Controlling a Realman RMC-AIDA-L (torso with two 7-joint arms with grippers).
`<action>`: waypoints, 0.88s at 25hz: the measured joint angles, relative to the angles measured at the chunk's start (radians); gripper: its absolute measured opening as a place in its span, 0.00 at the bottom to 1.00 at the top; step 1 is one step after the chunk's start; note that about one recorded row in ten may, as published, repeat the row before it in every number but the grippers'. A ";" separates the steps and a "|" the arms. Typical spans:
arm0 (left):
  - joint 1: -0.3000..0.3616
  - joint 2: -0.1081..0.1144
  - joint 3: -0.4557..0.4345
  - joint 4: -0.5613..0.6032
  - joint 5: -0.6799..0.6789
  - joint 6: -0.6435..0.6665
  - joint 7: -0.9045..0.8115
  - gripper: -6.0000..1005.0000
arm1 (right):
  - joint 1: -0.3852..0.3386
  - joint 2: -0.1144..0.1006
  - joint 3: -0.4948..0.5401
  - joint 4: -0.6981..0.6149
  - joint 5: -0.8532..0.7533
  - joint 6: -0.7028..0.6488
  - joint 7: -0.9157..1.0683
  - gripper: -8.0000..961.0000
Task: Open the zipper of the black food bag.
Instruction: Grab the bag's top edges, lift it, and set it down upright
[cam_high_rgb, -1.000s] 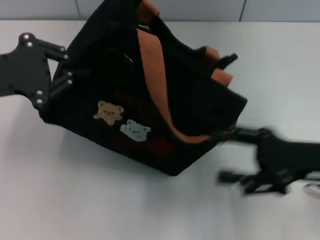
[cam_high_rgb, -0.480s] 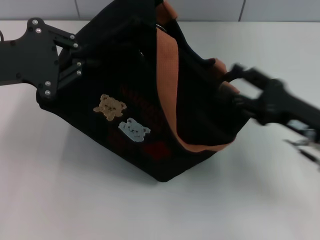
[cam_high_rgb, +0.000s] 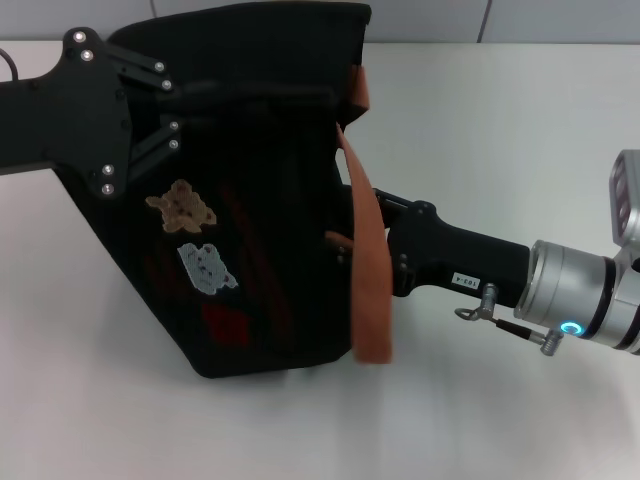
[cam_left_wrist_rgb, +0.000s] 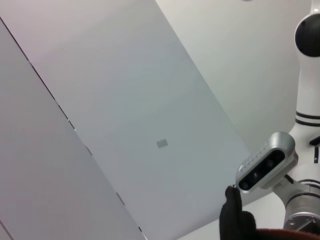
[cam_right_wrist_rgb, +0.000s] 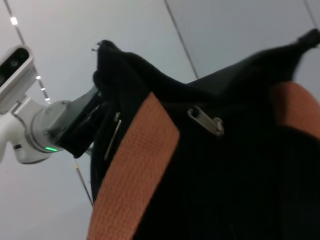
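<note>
White tabletop (cam_high_rgb: 520, 130) under black food bag (cam_high_rgb: 260, 250), pale panelled wall (cam_high_rgb: 560, 18) behind.

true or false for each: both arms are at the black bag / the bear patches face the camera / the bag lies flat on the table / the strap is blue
1. Both arms are at the black food bag. True: the left gripper is at its upper left corner and the right gripper at its right side.
2. The bear patches face the head camera. True: the tan bear patch and the pale blue bear patch both show.
3. The bag lies flat on the table. False: it is tipped up between the arms.
4. The strap is blue. False: it is tan-brown.
</note>
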 joint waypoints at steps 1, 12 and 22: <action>0.003 0.000 0.002 -0.001 -0.003 0.001 0.000 0.09 | -0.004 0.000 0.002 -0.004 0.001 -0.001 0.000 0.85; 0.034 0.005 0.037 -0.099 0.009 -0.004 0.075 0.09 | -0.190 -0.010 0.090 -0.169 0.011 -0.112 0.040 0.85; 0.006 -0.003 0.113 -0.185 0.023 -0.012 0.118 0.09 | -0.174 -0.007 0.149 -0.184 0.015 -0.215 -0.161 0.85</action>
